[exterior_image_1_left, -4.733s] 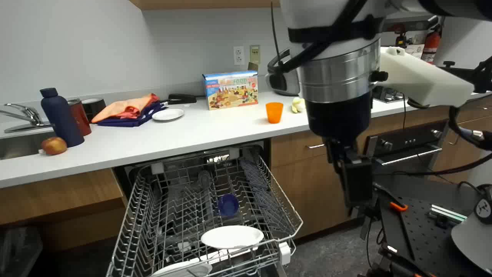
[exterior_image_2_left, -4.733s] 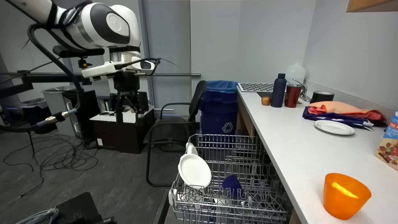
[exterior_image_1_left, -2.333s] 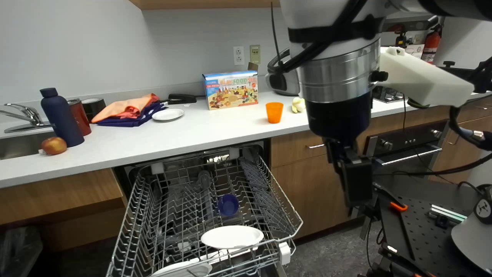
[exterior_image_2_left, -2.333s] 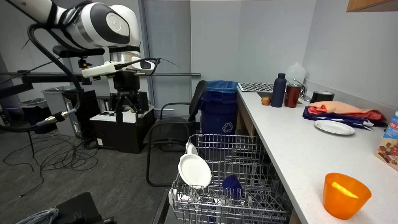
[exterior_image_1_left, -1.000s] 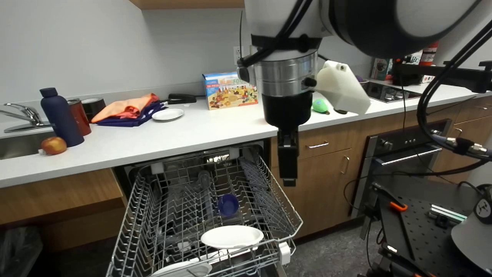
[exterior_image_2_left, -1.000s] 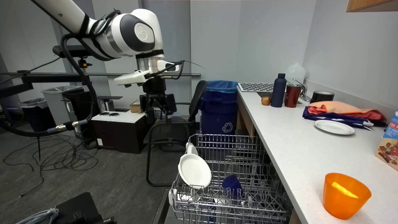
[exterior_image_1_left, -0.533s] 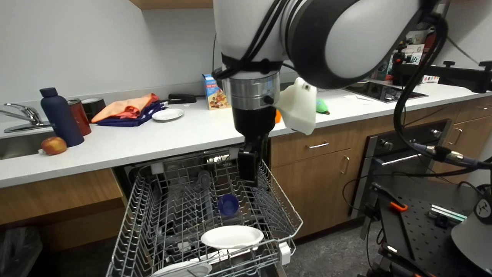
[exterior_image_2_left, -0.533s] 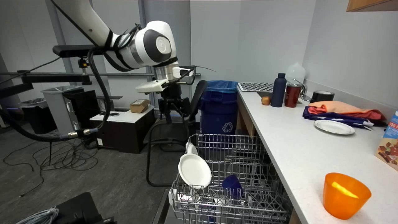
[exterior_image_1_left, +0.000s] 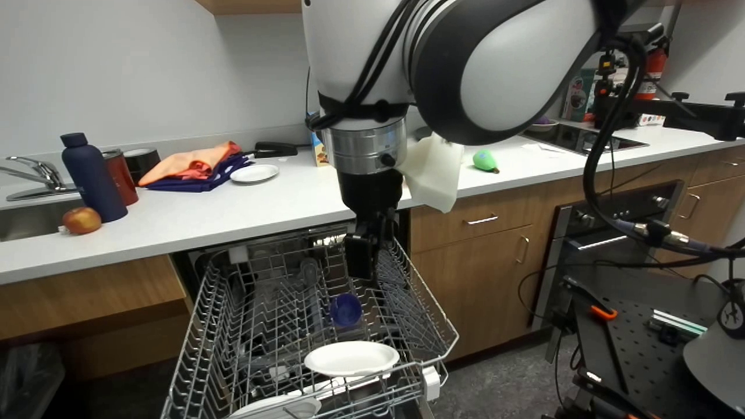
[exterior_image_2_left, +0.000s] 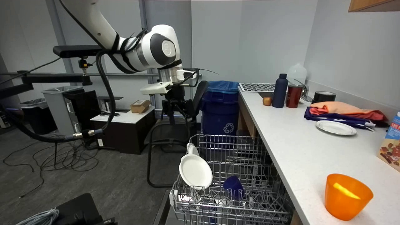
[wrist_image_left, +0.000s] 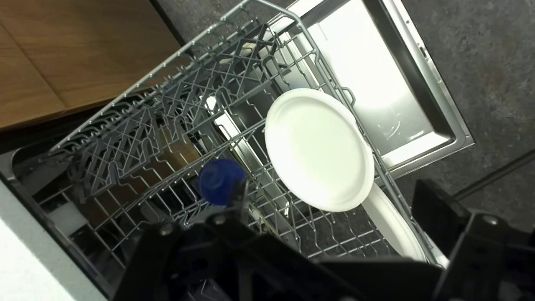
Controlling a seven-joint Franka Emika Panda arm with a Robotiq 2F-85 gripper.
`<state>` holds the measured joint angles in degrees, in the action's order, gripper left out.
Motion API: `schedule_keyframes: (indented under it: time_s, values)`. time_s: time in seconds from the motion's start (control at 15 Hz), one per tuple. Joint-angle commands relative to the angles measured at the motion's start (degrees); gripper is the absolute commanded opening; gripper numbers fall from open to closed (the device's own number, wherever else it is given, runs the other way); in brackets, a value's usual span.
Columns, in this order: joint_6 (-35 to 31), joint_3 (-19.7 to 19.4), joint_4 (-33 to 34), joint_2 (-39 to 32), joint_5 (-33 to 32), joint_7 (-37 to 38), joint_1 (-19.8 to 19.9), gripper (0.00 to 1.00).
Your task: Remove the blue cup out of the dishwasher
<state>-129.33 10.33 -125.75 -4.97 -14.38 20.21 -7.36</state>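
Blue plastic cup [wrist_image_left: 221, 182] sits in the pulled-out wire rack [exterior_image_1_left: 265, 317] of the dishwasher [wrist_image_left: 378, 83], out past the front edge of the counter [exterior_image_1_left: 279, 209]. Looks tipped; wires cover part of it. Oval white plate [wrist_image_left: 319, 149] just beside, on the side away from that edge. Gripper [exterior_image_2_left: 180, 118] hangs higher than the rack, well apart from the cup, fingers [wrist_image_left: 438, 217] spread wide, nothing held. Approach stage, I'd say; pick not begun.

To do it well: shift till the cup lies midway between the fingers, since the wrist view puts it close to one side, then come straight down, keep off the plate and wires, squeeze lightly as the plastic may flex. Lift straight up, clear of the rack, before swinging anywhere near the front edge.

Counter is white. Orange cup [exterior_image_2_left: 347, 197] in from the front edge; towels [exterior_image_1_left: 192, 169] and box [exterior_image_2_left: 390, 143] toward the back edge; dark bottle [exterior_image_1_left: 93, 177] at the sink [exterior_image_1_left: 29, 216] end. From where I stand: recycling bin [exterior_image_2_left: 218, 112] by the far front corner, chair [exterior_image_2_left: 202, 90] next to it, dark floor [exterior_image_2_left: 118, 175] below.
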Motion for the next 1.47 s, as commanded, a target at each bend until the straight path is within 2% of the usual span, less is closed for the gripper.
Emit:
schedule_keyframes:
  time_s: [0.0, 0.53, 1.4]
  values:
    - [-0.4, -1.0, 0.3, -0.5, -0.3, 0.1, -1.1, 1.0]
    - [-3.6, -2.9, 7.2, -8.4, -7.2, 8.2, -2.9, 1.0]
    - [-2.0, -13.3, 14.2, -18.6, -16.4, 19.2, -4.3, 1.0]
